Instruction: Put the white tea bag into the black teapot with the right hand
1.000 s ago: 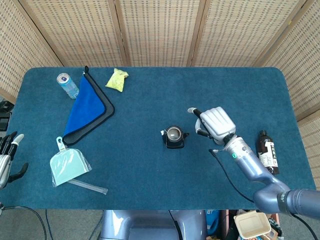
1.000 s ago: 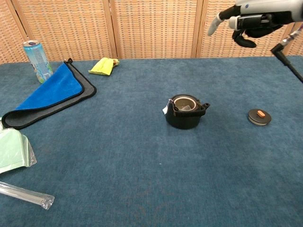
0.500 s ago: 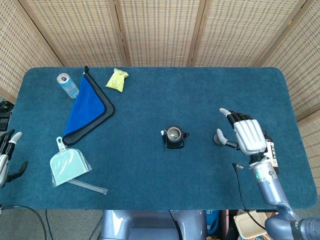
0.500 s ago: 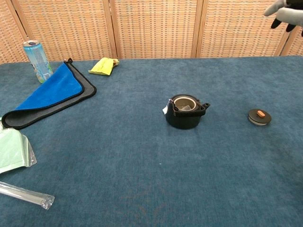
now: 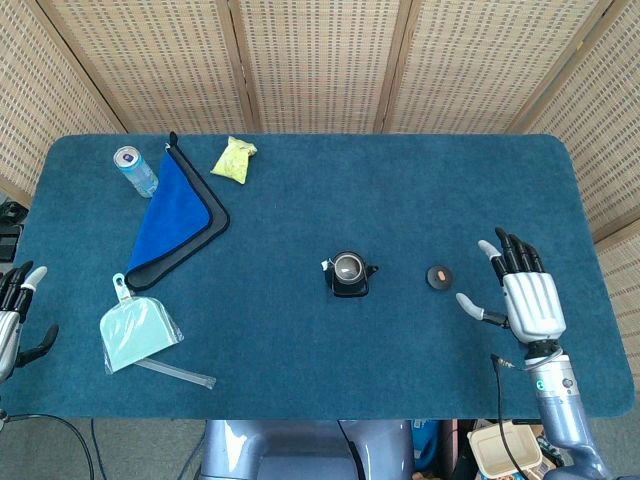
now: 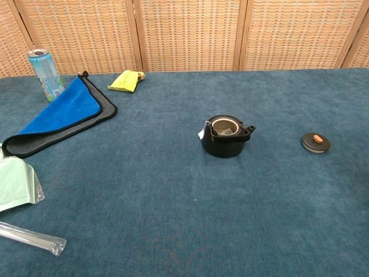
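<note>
The right hand [image 5: 527,300] hovers over the near right part of the blue-carpeted table [image 5: 400,190], fingers spread apart and holding nothing. Just to its left lies a round black lid with an orange knob [image 6: 316,142]. Further left stands the small black teapot [image 6: 225,136], uncovered — the white tea bag [image 6: 224,131] sits inside it, a white tag at the rim. The left hand [image 5: 14,318] sits at the far left edge, fingers apart, empty.

Black teapot [image 6: 225,137] stands uncovered, lid [image 6: 316,142] apart.
</note>
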